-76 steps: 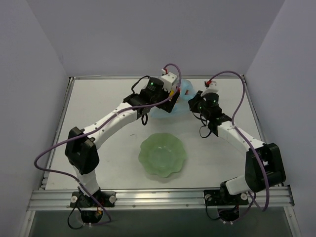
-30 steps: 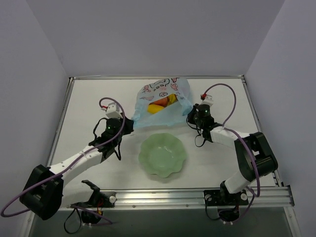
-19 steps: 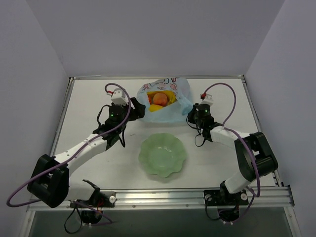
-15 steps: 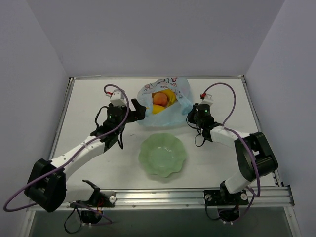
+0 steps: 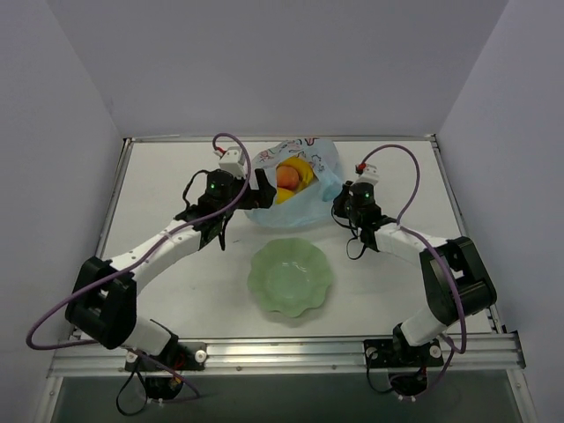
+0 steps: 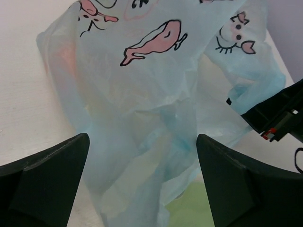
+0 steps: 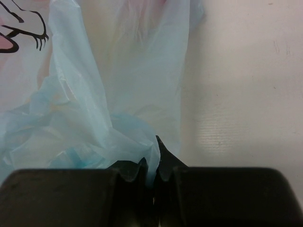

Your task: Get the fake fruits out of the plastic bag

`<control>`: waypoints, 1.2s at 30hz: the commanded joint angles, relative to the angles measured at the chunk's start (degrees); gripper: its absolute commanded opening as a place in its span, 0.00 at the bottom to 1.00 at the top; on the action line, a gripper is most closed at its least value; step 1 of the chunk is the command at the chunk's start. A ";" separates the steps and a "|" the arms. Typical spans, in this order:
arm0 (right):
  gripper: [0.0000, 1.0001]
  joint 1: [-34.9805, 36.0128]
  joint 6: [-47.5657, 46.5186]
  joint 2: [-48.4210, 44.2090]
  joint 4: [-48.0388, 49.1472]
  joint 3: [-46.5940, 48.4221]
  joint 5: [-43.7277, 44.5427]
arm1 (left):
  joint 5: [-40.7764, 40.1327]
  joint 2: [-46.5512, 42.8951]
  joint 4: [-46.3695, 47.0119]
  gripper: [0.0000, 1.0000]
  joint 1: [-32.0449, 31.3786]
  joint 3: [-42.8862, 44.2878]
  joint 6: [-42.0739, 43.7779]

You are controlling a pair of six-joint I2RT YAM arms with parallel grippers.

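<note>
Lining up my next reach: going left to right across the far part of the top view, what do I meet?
left gripper → fake fruits, inside the plastic bag → right gripper

Looks down from high behind the near edge onto the whole worktop (image 5: 150, 176). From each wrist, peers close and low at the plastic bag (image 6: 142, 94), from opposite flanks. Shares that bag with the overhead view.
</note>
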 commanded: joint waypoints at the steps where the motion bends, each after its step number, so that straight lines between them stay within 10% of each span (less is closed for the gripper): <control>1: 0.00 0.27 -1.25 -2.26 -0.54 2.61 0.43 | 1.95 2.70 0.59 0.95 2.22 5.37 1.95; 3: 0.00 0.28 -1.25 -2.00 -0.63 2.52 1.04 | 1.95 4.88 2.44 0.81 4.07 7.30 0.90; 7: 0.00 0.27 -1.60 -0.33 -0.63 2.78 1.57 | 0.46 7.88 5.86 0.07 6.44 8.81 -1.03; 15: 0.05 -1.22 -4.32 2.13 -2.55 7.17 6.13 | 2.47 12.89 17.81 0.02 7.41 7.32 -5.08; 17: 0.16 -1.22 -5.73 2.75 -5.54 9.98 7.01 | 2.82 14.38 19.49 0.02 7.50 6.96 -5.87; 21: 0.73 -1.04 -7.58 1.61 -13.18 13.76 9.12 | 4.23 16.58 23.53 0.02 7.76 7.14 -7.80; 25: 0.87 -0.69 -9.60 -7.32 -20.12 14.03 11.41 | 5.64 17.38 24.95 0.02 7.85 7.05 -7.81; 29: 0.74 0.27 -11.62 -17.45 -23.47 14.56 9.15 | 5.81 15.98 25.57 0.02 7.85 4.95 -7.02; 33: 0.19 5.69 -11.36 -21.33 -24.00 16.92 2.28 | 5.29 14.04 26.09 0.02 7.77 1.96 -7.10; 36: 0.07 11.77 -13.20 -17.74 -24.09 19.47 3.50 | 4.76 12.37 26.10 0.02 7.85 -0.50 -6.93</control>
